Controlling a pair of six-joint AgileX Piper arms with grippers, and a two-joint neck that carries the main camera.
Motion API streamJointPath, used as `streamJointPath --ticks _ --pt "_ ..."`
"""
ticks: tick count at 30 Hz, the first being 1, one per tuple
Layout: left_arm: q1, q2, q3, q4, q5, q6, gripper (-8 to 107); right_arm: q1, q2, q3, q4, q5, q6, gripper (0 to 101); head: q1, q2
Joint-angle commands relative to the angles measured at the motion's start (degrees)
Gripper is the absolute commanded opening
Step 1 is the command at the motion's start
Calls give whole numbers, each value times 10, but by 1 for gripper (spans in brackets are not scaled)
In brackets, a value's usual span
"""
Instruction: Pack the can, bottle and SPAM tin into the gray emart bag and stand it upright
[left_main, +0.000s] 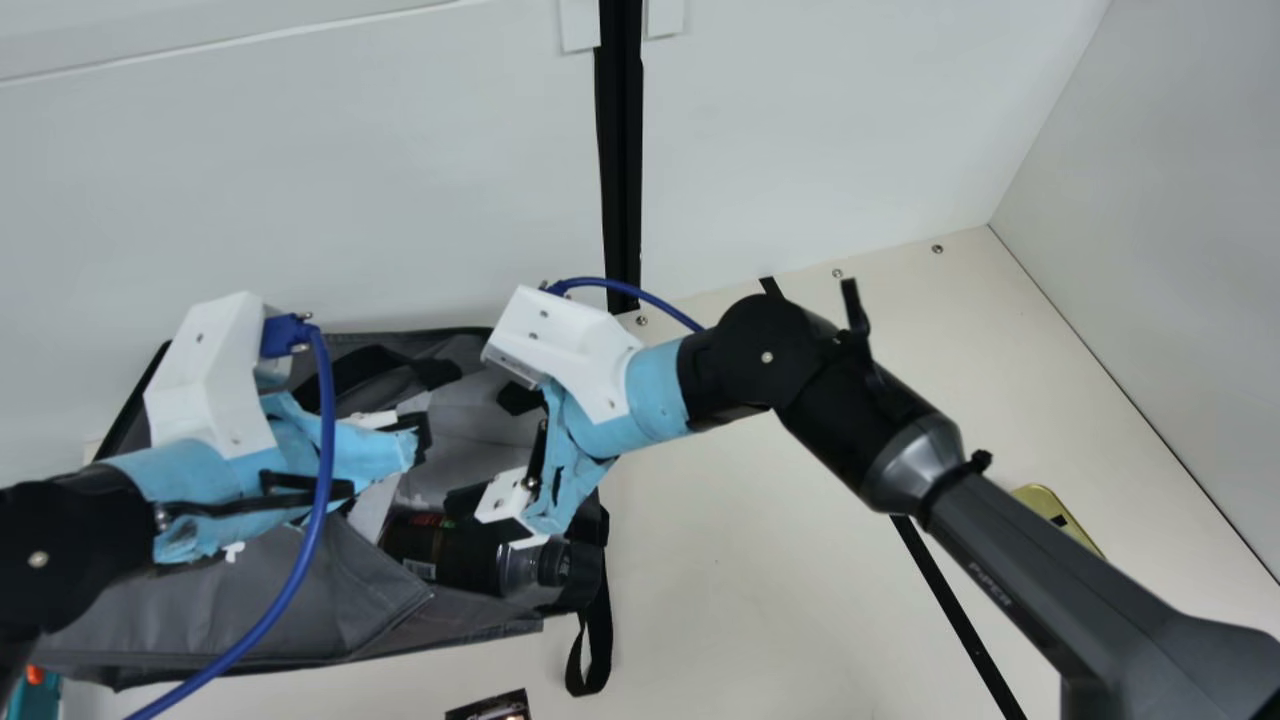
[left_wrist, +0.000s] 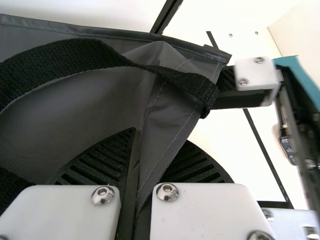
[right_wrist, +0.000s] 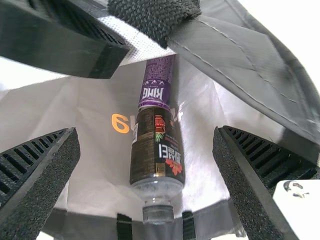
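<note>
Cream, flat-topped table (left_main: 740, 580), main view, clock-face positions from the view's centre. A gray fabric bag with black straps (left_main: 370, 600) lies at eight o'clock; a teal-and-orange object (left_main: 38, 690) is near it, farther out. Seven o'clock: dark printed item (left_main: 490, 708) (cut by the edge). Four o'clock: gold, round-cornered object (left_main: 1052, 500), partly hidden.

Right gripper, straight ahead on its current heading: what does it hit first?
Most likely the bottle: in the right wrist view it lies on the bag's lining, lined up with the open right gripper. Depth is hard to judge, so the lining could come first.
</note>
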Motion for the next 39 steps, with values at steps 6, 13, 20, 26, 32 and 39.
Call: streamJointPath --ticks 6,13,20,26,32,39 --pt "0 0 0 0 0 0 -8 -34 -27 15 16 22 -20 95 -13 0" --pt "0 0 0 0 0 0 -8 -69 -59 28 24 41 -23 95 -13 0" --pt "0 0 0 0 0 0 -8 -97 -97 43 15 51 -9 95 -13 0" --pt "0 0 0 0 0 0 -8 -117 -129 52 -3 56 6 95 -13 0" --pt "0 0 0 0 0 0 -8 -138 -158 64 -23 60 20 95 -13 0" --pt "0 0 0 0 0 0 -8 -166 -188 76 -42 66 32 95 -13 0"
